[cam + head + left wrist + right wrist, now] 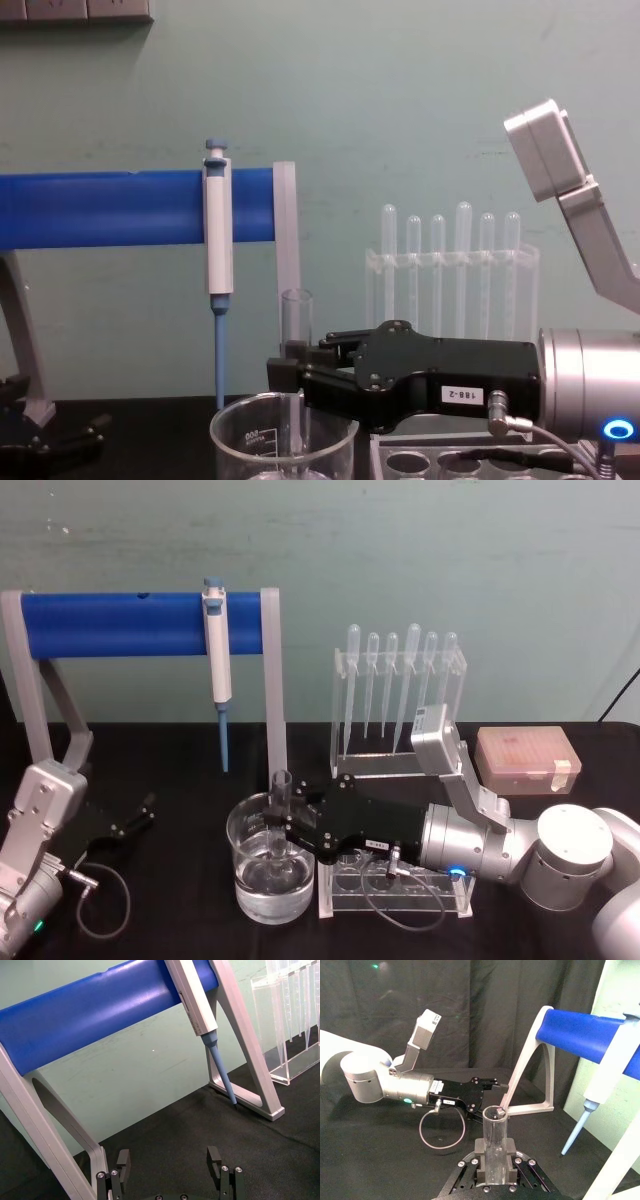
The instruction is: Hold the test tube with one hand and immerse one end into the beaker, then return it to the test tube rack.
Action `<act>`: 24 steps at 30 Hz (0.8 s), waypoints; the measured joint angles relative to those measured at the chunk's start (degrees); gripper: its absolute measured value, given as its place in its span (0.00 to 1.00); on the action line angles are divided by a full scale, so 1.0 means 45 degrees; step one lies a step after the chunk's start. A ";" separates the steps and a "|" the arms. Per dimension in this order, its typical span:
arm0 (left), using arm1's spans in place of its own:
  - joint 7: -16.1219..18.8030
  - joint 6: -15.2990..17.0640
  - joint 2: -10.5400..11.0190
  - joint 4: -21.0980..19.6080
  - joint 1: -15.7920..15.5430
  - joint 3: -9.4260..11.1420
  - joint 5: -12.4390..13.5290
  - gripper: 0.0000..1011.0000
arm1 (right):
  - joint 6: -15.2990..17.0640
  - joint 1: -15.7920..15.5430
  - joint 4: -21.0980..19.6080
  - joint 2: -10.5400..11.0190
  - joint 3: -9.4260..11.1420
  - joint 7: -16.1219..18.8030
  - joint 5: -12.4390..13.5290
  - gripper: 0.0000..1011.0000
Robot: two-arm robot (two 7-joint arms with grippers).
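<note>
Your right gripper (279, 830) is clamped on the test tube (281, 788), upright inside the beaker (243, 832) near the table's (170, 905) front edge; its tip seems to reach the water (270, 895). Move sideways before lifting and glass hits glass. Your left gripper (133, 818) waits, jaws apart, at the front-left corner.

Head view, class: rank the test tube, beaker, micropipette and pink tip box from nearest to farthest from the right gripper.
1. test tube: held by the right gripper.
2. beaker: directly below, around the tube's lower end.
3. micropipette: hanging behind, to the left.
4. pink tip box: far right, at the back.
</note>
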 joint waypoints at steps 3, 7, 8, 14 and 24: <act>0.0000 0.0000 0.0000 0.0000 0.0000 0.0001 0.0000 0.99 | 0.0000 0.0000 0.0000 0.0000 0.0000 0.0000 0.0000 0.22; 0.0000 0.0000 0.0000 0.0000 0.0001 0.0001 0.0000 0.99 | 0.0000 0.0000 0.0000 0.0000 0.0000 0.0000 0.0000 0.22; 0.0000 0.0000 0.0000 0.0000 0.0000 0.0001 0.0000 0.99 | 0.0000 0.0000 0.0000 0.0000 0.0000 0.0000 0.0000 0.22; 0.0000 0.0000 0.0000 0.0000 0.0000 0.0001 0.0000 0.99 | 0.0000 0.0000 0.0000 0.0000 0.0000 0.0000 0.0000 0.22; 0.0000 0.0000 0.0000 0.0000 0.0000 0.0001 0.0000 0.99 | 0.0000 0.0000 0.0001 0.0000 0.0000 0.0000 0.0000 0.22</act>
